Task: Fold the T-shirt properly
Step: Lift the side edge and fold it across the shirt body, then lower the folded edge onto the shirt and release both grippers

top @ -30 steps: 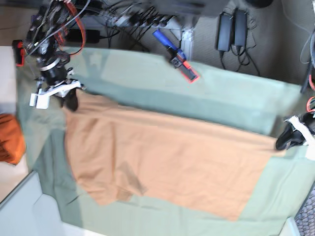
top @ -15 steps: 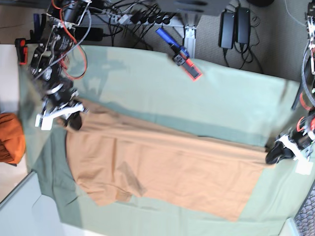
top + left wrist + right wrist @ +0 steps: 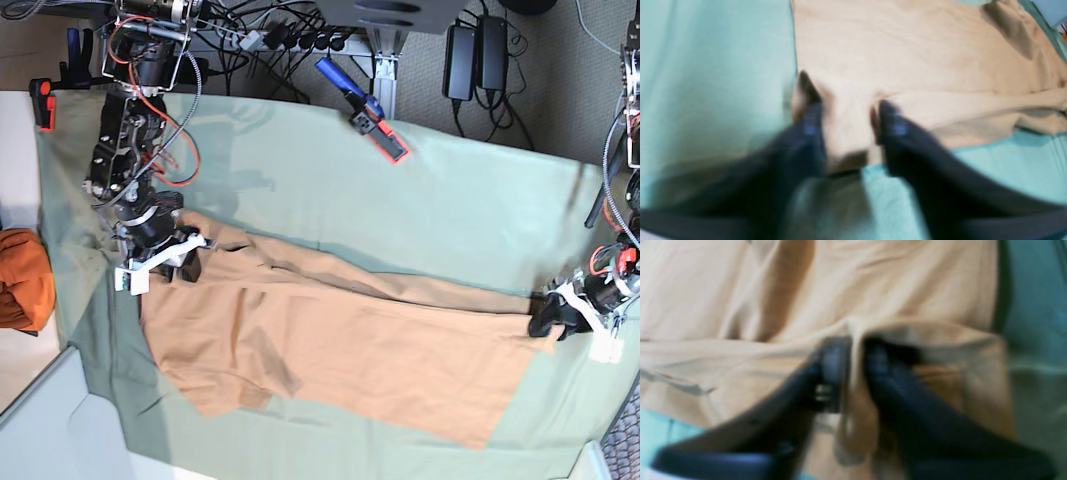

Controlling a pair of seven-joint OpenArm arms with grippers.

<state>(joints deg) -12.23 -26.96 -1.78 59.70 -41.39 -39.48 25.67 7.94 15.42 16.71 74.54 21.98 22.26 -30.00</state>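
Spanning the T-shirt end to end, both grippers sat at opposite corners, likely to carry one long edge over. Left gripper: jaws parted, cloth corner lying between the fingers, apparently not pinched. Right gripper: narrow gap, a raised fold in it; whether it was clamped, cannot tell. Wrist views were blurred; sleeves, collar unclear. Green sheet lay underneath.

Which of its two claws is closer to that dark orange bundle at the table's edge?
The right gripper, at the T-shirt's near end beside the orange bundle; the left gripper is at the far end.
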